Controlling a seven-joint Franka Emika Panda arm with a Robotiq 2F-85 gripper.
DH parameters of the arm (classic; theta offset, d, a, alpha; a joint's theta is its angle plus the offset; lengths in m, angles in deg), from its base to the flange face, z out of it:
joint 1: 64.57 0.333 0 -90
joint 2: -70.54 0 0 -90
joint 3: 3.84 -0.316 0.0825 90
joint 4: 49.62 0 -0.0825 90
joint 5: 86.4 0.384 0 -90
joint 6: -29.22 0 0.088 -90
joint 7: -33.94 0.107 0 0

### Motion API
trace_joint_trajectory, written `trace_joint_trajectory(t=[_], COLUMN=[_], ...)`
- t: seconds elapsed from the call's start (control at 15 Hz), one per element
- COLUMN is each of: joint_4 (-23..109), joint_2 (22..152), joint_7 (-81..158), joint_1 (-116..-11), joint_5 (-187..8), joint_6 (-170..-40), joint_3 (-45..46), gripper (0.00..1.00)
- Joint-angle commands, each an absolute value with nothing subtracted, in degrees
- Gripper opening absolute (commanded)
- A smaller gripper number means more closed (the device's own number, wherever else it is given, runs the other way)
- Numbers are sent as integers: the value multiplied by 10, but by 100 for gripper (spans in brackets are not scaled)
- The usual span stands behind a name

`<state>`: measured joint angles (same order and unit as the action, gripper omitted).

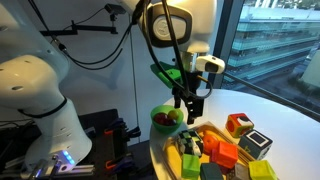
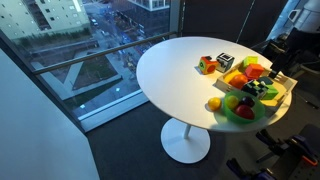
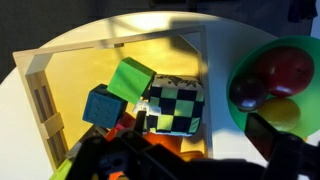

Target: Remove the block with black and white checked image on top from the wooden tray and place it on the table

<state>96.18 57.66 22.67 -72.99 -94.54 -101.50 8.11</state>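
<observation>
In the wrist view the block (image 3: 172, 105), with its black-and-pale checked top, lies in the wooden tray (image 3: 108, 42) near the tray's right wall. A green block (image 3: 130, 78) touches it on the left, with a teal block further left. My gripper (image 3: 175, 152) hangs well above the tray, open and empty, with dark fingers on either side at the bottom of the view. In the first exterior view the gripper (image 1: 190, 104) is by the bowl end of the tray (image 2: 277, 96); in the second it shows at the tray's far edge. The white table (image 2: 170, 70) carries the tray.
A round green bowl (image 3: 292, 48) holding a red fruit (image 3: 276, 74) and a yellow one stands right of the tray. A red-orange block (image 1: 238, 124) and a dark grey block (image 1: 255, 144) sit on the table beyond the tray. A yellow item (image 2: 213, 103) lies by the bowl (image 2: 240, 110).
</observation>
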Motion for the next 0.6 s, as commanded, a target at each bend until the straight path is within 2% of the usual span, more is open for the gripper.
trace_joint_trajectory(t=[0.0, 0.53], joint_4=[958, 960], joint_2=[614, 679], joint_7=[242, 252], joint_1=[-735, -738], joint_5=[-945, -948], joint_6=[-1044, -1095], joint_3=[73, 74], gripper=[100, 100])
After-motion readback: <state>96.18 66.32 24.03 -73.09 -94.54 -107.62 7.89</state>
